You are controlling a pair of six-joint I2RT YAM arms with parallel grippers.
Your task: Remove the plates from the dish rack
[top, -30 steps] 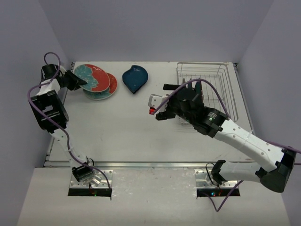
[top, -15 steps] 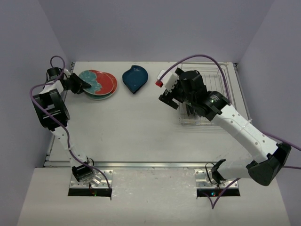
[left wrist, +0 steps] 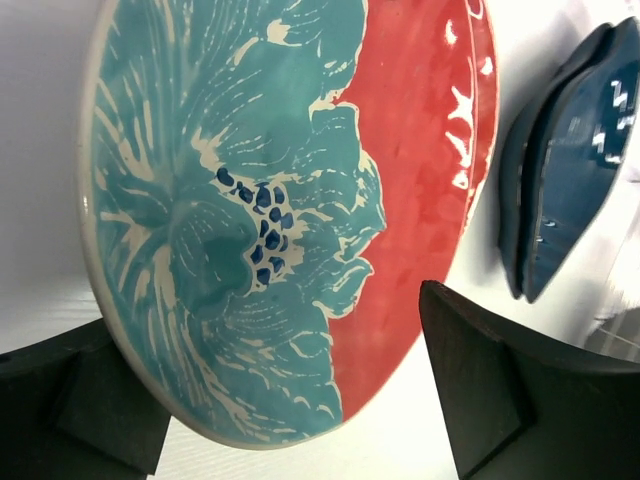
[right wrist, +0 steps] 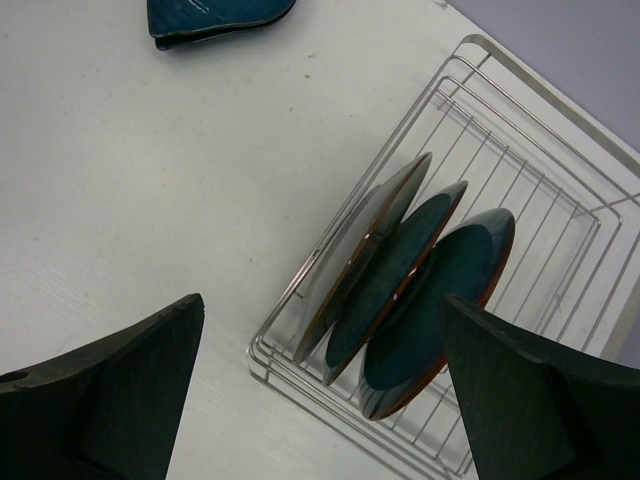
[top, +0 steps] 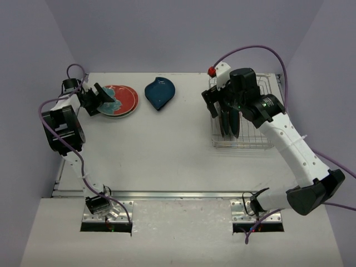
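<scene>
The teal-and-red flower plate (top: 120,99) (left wrist: 260,200) lies on top of another plate at the table's back left. My left gripper (top: 102,99) (left wrist: 290,420) is open, its fingers (left wrist: 500,390) on either side of the plate's near rim without touching it. The dark blue leaf-shaped dish (top: 159,93) (left wrist: 570,150) (right wrist: 215,20) lies just right of that stack. My right gripper (top: 222,108) (right wrist: 320,400) hangs wide open and empty above the dish rack (top: 261,111) (right wrist: 560,210). Three dark teal plates (top: 229,122) (right wrist: 400,275) with brown rims stand on edge in the rack's front left corner.
The rack sits against the table's right edge and back corner. Purple walls close in the table on three sides. The right arm's purple cable (top: 250,50) arcs above the rack.
My left gripper has opened and let go of the flower plate, which now rests flat on the stack. The right arm swung from the table's middle back over the rack.
</scene>
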